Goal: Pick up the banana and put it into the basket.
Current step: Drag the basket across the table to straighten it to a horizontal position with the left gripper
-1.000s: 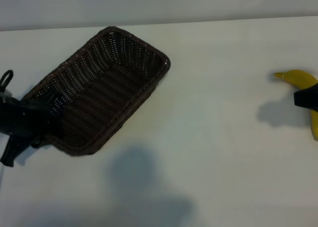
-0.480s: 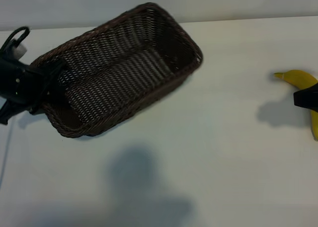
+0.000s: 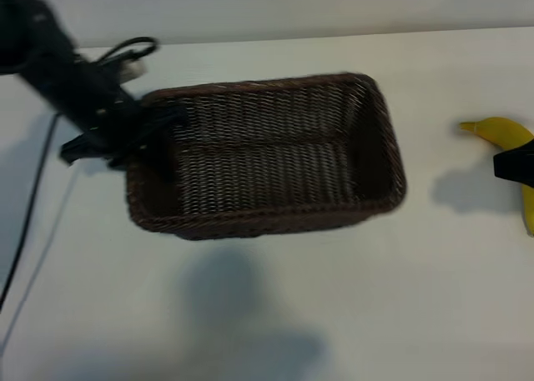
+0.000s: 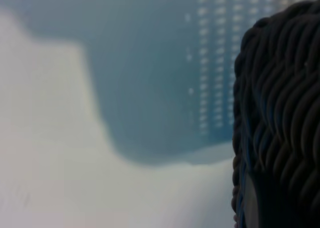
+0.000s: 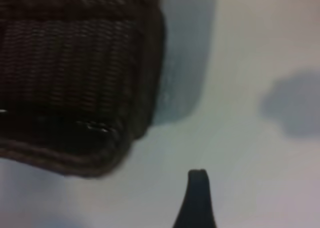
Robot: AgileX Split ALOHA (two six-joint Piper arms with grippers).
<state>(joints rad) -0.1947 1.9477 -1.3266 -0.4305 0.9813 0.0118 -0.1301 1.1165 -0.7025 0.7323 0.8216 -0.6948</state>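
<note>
Exterior view: left gripper (image 3: 154,131), upper left of frame, is clamped on the short left-hand rim of the basket (image 3: 267,160), which hangs mid-frame, lifted off the table (image 3: 334,314) w/ its shadow below. Basket looks blurred, so prob. mid-swing. Banana (image 3: 501,132) lies at far right edge, stem tip pointing left, well apart from the basket. Right gripper (image 3: 513,166) sits over the banana's middle at frame edge, jaws shut, not grasping anything. In the right wrist view one dark fingertip (image 5: 196,198) shows at lower centre w/ bare table around it and the basket's corner (image 5: 100,88) at upper left; banana not in that view.

Risks, as I read it:
- One-end grip on a long basket = big lever; wicker could slip or twist out of the jaws, esp. if it stops abruptly.
- If the basket travels further right it may clip the right arm or knock the banana off the edge.
- Curved, smooth banana could roll or squirt out when pinched off-centre.
- Left wrist view shows only braided rim (image 4: 280,118) up close, so grip depth is unclear.
</note>
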